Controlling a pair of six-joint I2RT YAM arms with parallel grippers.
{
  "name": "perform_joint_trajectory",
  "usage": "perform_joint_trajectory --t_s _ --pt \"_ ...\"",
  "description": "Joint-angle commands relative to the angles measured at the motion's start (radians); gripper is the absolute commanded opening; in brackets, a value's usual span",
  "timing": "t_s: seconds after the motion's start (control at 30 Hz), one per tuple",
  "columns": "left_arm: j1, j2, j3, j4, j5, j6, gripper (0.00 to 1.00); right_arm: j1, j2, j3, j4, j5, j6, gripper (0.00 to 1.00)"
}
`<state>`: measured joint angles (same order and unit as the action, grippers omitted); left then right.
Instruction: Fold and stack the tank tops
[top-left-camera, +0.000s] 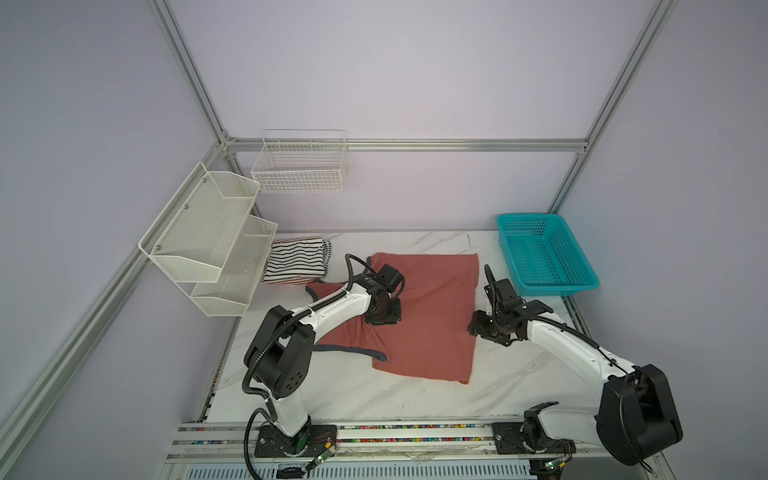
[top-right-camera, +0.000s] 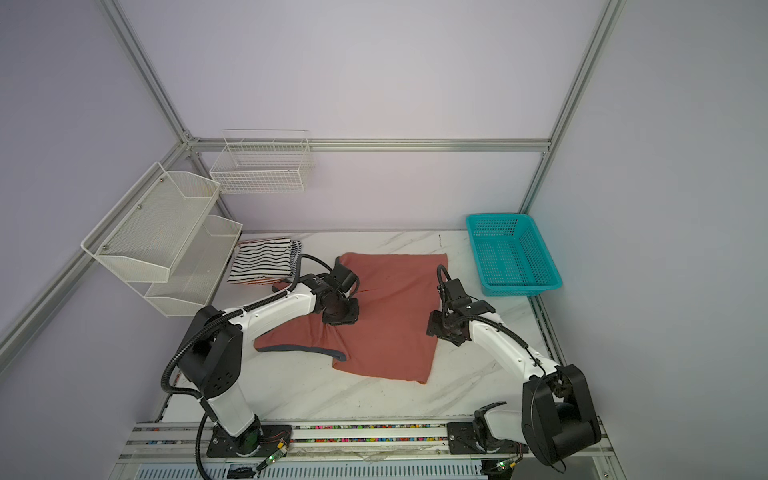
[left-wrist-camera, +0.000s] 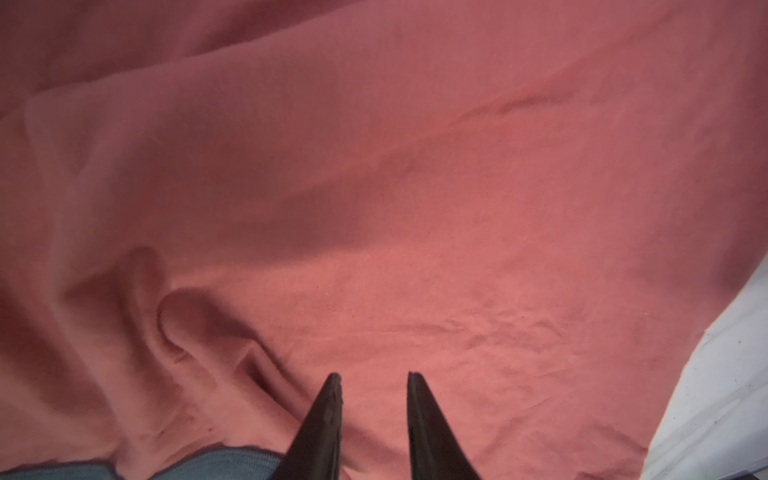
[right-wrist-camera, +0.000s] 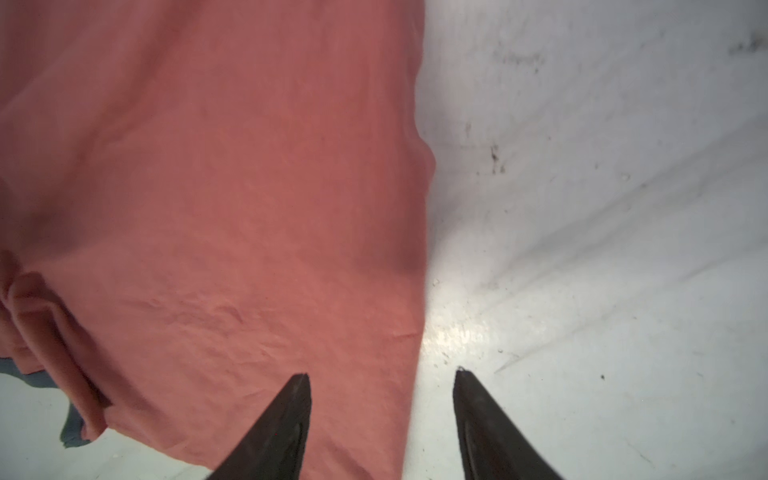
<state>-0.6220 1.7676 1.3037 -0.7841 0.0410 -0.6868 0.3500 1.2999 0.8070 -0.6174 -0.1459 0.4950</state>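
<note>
At ten o'clock on the counter (top-left-camera: 353, 395), hard against the back left corner, the striped tank tops (top-left-camera: 297, 259) lie folded in a stack. The black-and-white one is on top, and a red-striped edge seems to show beneath it. That part looks finished to me.

At the centre lies the salmon tank top (top-left-camera: 432, 316), spread out and not yet folded. Its grey-blue trim (top-left-camera: 353, 351) curls along the seven o'clock side. So I judge you are at the start of folding this one.

Your left gripper (left-wrist-camera: 372, 375) hangs low over the cloth toward its nine o'clock side. Its jaws are a narrow gap apart and nothing is pinched between them. In both top views the fabric puckers just beside it, so it may be pressing down, but I cannot tell for sure.

Your right gripper (right-wrist-camera: 382, 372) is at the cloth's three o'clock edge. Its jaws are wide apart and straddle that edge, one finger over salmon fabric and the other over bare counter, gripping nothing.

The next move, as I read it, calls for closing the right jaws on that edge and carrying it over toward nine o'clock. The left should pin or lift its own side so the cloth does not drag. Smooth the pucker first, or it will be folded in.

The turquoise basket (top-left-camera: 544, 253) sits at two o'clock, well clear.
</note>
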Motion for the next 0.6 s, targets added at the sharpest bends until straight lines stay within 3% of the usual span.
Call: perform_joint_trajectory --t_s 0.0,0.3,0.57 --pt "-0.001 -0.002 -0.036 0.002 0.004 0.01 0.28 0.009 0.011 -0.029 -0.003 -0.022 0.04 0.59" --pt "-0.001 0.007 -0.057 0.002 0.004 0.006 0.28 0.012 0.064 -0.081 0.085 -0.076 0.043 0.58" --pt "0.0 0.02 -0.057 -0.001 0.008 0.002 0.28 0.013 0.123 -0.104 0.139 -0.107 0.037 0.4"
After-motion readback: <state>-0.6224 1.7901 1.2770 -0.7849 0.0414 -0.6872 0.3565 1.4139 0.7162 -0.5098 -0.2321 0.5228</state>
